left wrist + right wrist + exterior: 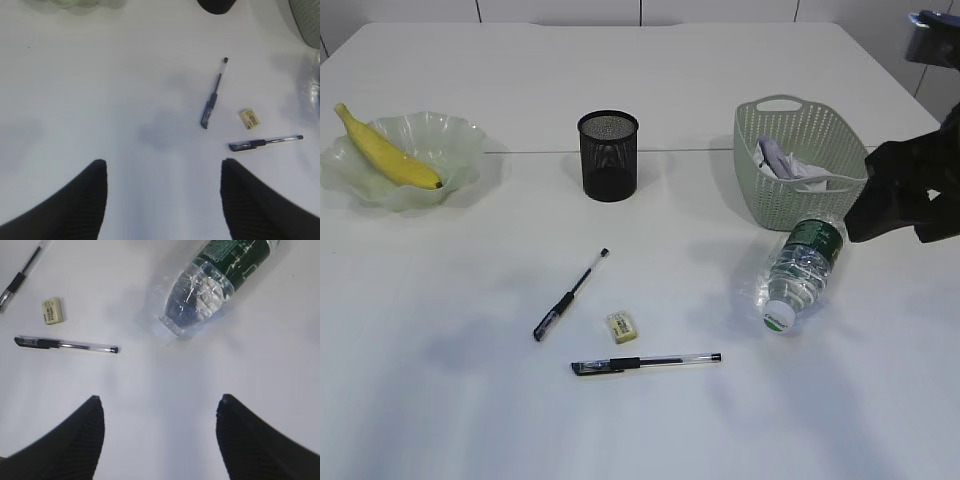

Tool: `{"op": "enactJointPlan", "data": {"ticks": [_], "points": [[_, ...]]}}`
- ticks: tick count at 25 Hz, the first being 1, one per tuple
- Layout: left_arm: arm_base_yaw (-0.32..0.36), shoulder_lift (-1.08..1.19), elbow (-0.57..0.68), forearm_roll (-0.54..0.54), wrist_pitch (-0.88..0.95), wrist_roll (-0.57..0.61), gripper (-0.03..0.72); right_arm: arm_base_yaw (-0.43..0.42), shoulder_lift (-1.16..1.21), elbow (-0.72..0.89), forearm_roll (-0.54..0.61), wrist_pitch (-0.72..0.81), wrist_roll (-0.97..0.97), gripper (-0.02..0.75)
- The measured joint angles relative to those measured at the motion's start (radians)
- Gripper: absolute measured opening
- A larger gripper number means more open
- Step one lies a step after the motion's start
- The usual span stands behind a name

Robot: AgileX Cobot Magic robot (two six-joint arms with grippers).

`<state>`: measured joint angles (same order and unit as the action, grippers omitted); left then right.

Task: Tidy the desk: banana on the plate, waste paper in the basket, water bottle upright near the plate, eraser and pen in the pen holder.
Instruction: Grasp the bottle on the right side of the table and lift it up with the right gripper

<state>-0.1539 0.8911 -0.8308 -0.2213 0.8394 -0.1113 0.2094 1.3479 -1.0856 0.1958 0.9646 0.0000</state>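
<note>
The desk (650, 90) is plain white. A curved yellow banana (385, 152) lies in the ruffled translucent plate (460, 140); crumpled paper (790, 165) fills the woven basket (800, 130). The clear bottle (800, 270) lies flat beside it. Both grippers, left (164, 200) and right (160, 437), hover spread, empty.

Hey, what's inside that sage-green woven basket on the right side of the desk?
Crumpled white waste paper lies inside the sage-green woven plastic basket, against its left wall. The near wall hides the basket's floor, so anything lying lower cannot be seen.
</note>
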Motion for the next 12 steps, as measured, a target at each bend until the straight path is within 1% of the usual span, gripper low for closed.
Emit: {"op": "enactJointPlan", "data": {"ticks": [5, 9, 12], "points": [[0.0, 0.0, 0.0, 0.0, 0.002, 0.0, 0.506, 0.0, -0.004, 0.002, 0.011, -0.015, 0.051, 0.518], [0.0, 0.0, 0.0, -0.004, 0.003, 0.0, 0.506, 0.005, -0.004, 0.002, 0.012, -0.058, 0.12, 0.518], [0.0, 0.0, 0.0, -0.01, 0.005, 0.0, 0.506, 0.039, 0.013, 0.002, -0.01, -0.099, 0.188, 0.5]]}}
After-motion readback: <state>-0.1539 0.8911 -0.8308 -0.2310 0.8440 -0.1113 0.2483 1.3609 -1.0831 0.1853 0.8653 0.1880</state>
